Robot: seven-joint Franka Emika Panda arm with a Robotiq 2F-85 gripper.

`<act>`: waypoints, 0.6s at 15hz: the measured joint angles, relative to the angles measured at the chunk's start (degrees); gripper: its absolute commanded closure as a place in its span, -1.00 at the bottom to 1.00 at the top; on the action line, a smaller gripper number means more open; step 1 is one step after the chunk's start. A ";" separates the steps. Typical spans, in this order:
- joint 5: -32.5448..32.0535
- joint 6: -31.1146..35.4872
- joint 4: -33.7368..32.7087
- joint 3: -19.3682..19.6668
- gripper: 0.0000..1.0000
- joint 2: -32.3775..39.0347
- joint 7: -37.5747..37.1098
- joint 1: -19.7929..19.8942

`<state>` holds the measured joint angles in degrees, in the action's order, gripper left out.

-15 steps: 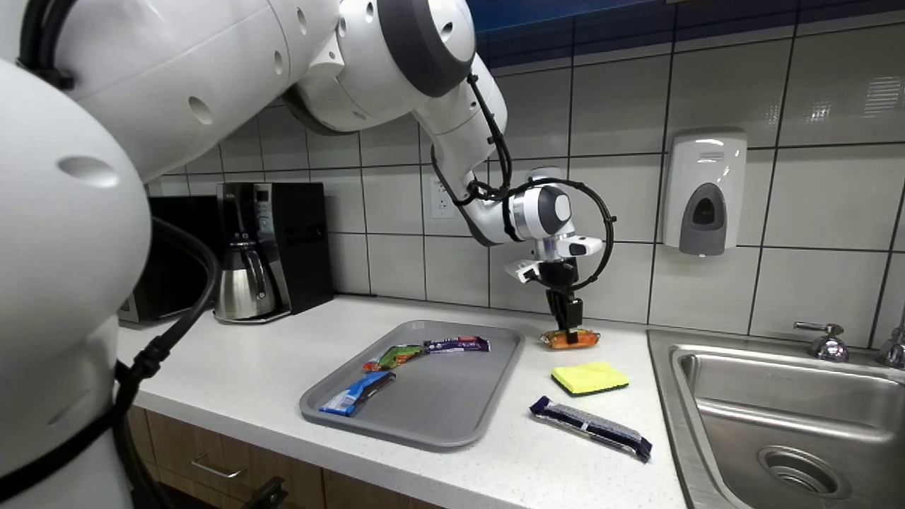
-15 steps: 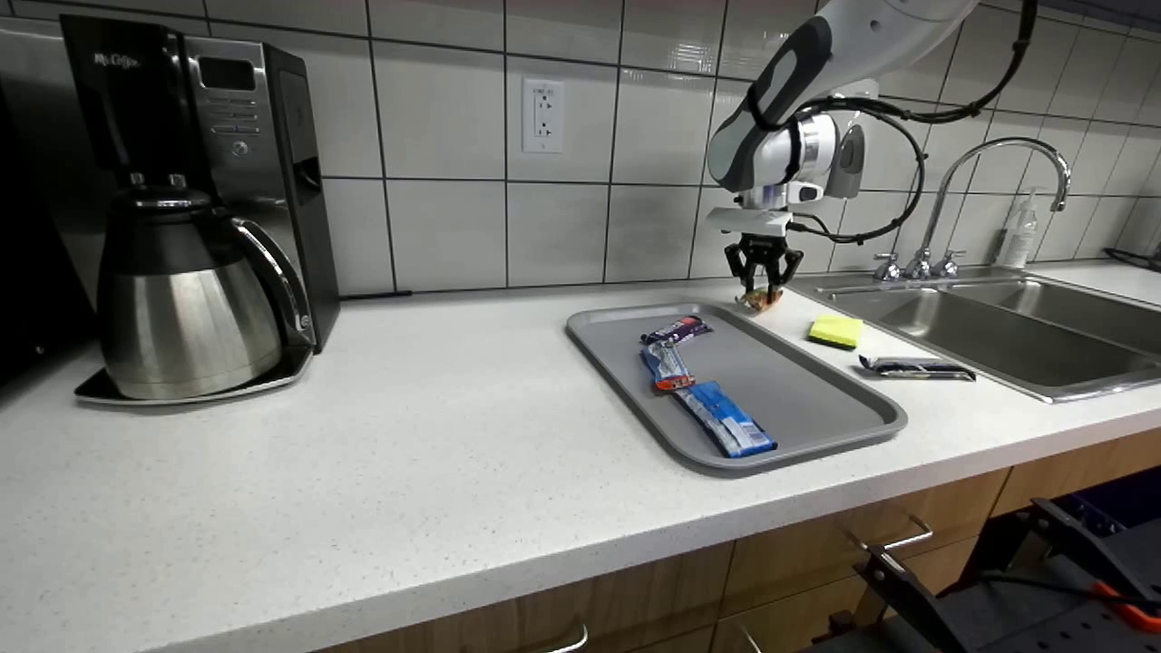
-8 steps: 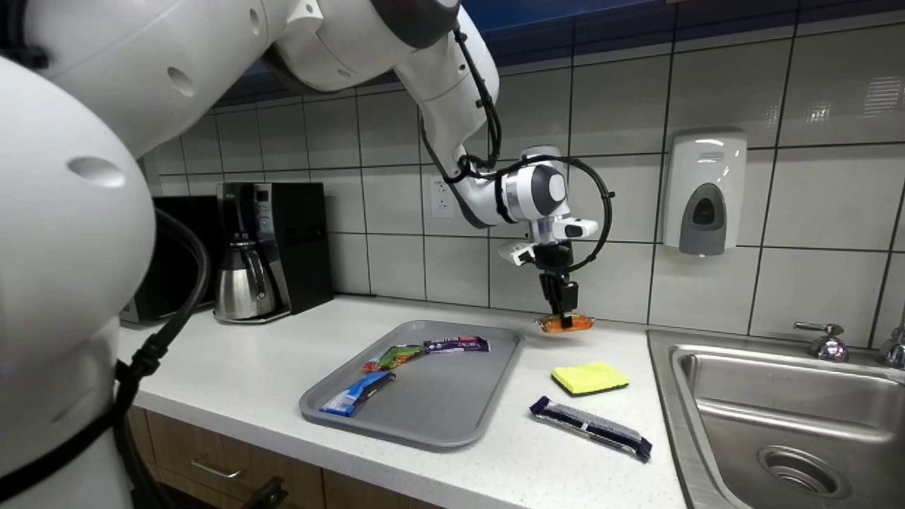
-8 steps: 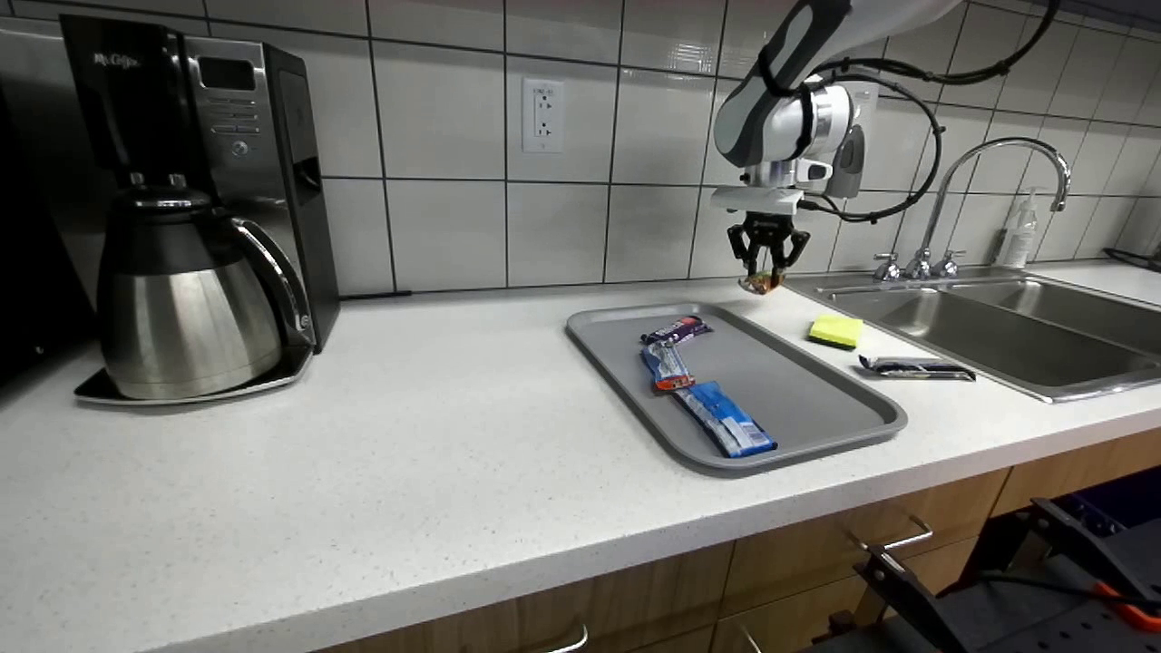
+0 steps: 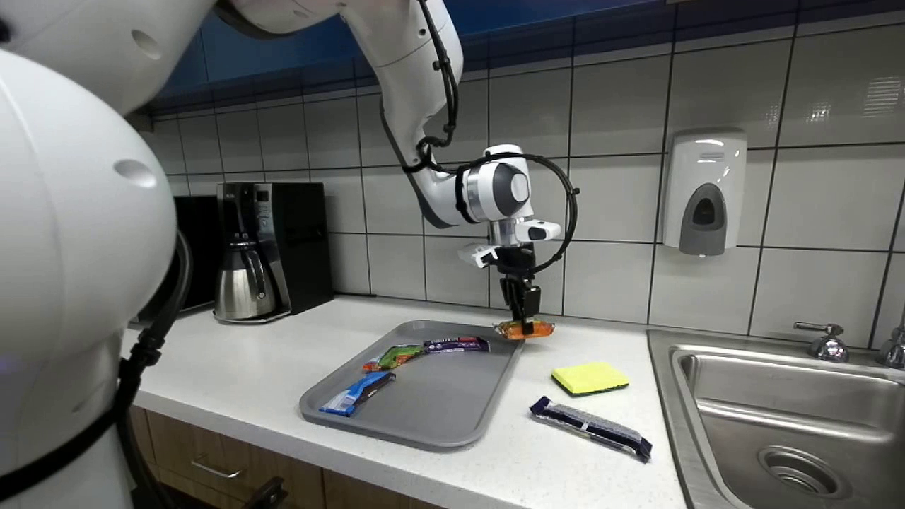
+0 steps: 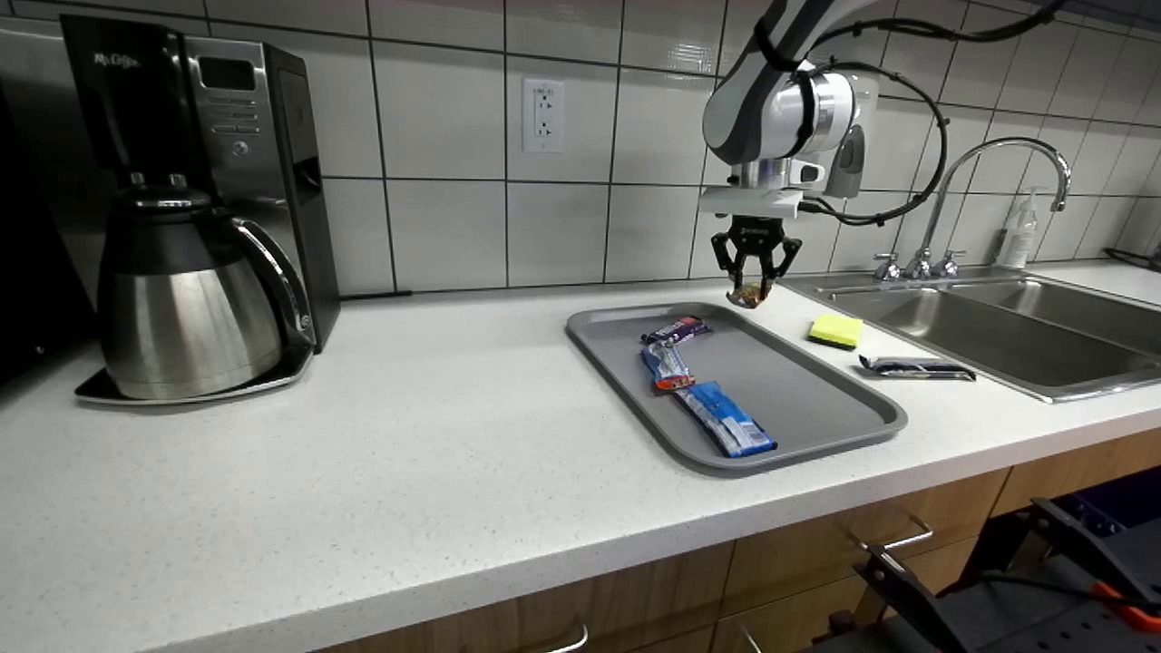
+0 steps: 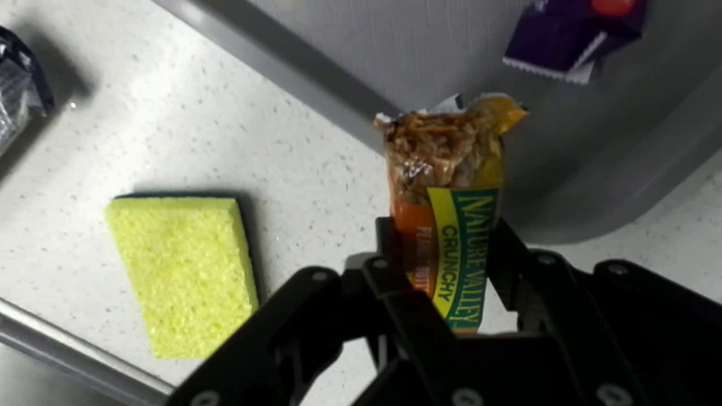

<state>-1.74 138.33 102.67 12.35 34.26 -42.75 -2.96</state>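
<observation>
The bent arm [image 5: 410, 78] points its claw [image 7: 444, 237] down, seemingly near vertical, fingers [image 7: 507, 265] clamped.

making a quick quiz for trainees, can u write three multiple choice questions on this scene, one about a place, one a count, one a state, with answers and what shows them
1. Where is the sponge?
A. On the counter, between the tray and the sink
B. In the sink
C. On the tray

2. How many bars lie on the tray?
A. Two
B. Three
C. Five

3. How are the jaws?
A. Wide open and empty
B. Closed on the sponge
C. Closed on the orange bar

Answers:
1. A, as the wrist view shows it on the speckled surface between those two.
2. B, since three show there in both exterior views.
3. C, because the wrist view shows that wrapper pinched between them.
</observation>
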 measured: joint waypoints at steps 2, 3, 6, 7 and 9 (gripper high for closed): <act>-0.69 1.51 4.34 -0.11 0.68 -2.38 0.51 -1.49; -1.11 2.05 6.34 -0.23 0.68 -3.53 0.61 -2.15; -2.63 3.41 12.05 -0.52 0.68 -6.79 0.62 -3.70; -3.06 3.66 13.71 -0.57 0.68 -7.77 0.62 -4.04; -3.82 4.08 16.57 -0.60 0.68 -9.43 0.62 -4.55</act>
<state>-5.57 142.41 119.25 11.75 24.83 -42.13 -7.51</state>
